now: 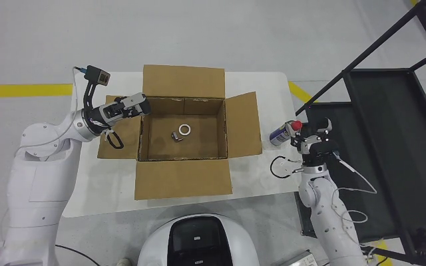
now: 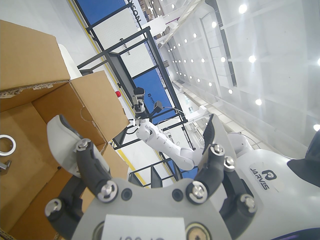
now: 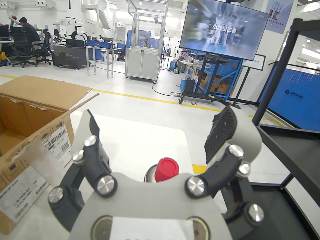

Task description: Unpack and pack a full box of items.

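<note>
An open cardboard box [image 1: 200, 86] stands in the middle of the white table [image 1: 266, 86], all flaps folded out. On its floor lie a white ring [image 1: 185, 130] [image 2: 6, 144] and a small metal piece [image 1: 177, 137] [image 2: 5, 167]. My left gripper [image 1: 141, 102] [image 2: 135, 136] hangs open over the box's left wall, holding nothing. A spray can [image 1: 282, 133] with a red cap [image 3: 166, 168] lies on the table right of the box. My right gripper [image 1: 307, 130] [image 3: 157, 131] is open just above and beside the cap, not touching it.
A black metal rack [image 1: 373, 133] [image 3: 287, 146] stands close against the table's right edge, beside my right arm. The box's right flap [image 1: 243, 126] lies between the can and the box opening. A black cable loop [image 1: 283, 167] hangs from my right arm's wrist above the table's front right.
</note>
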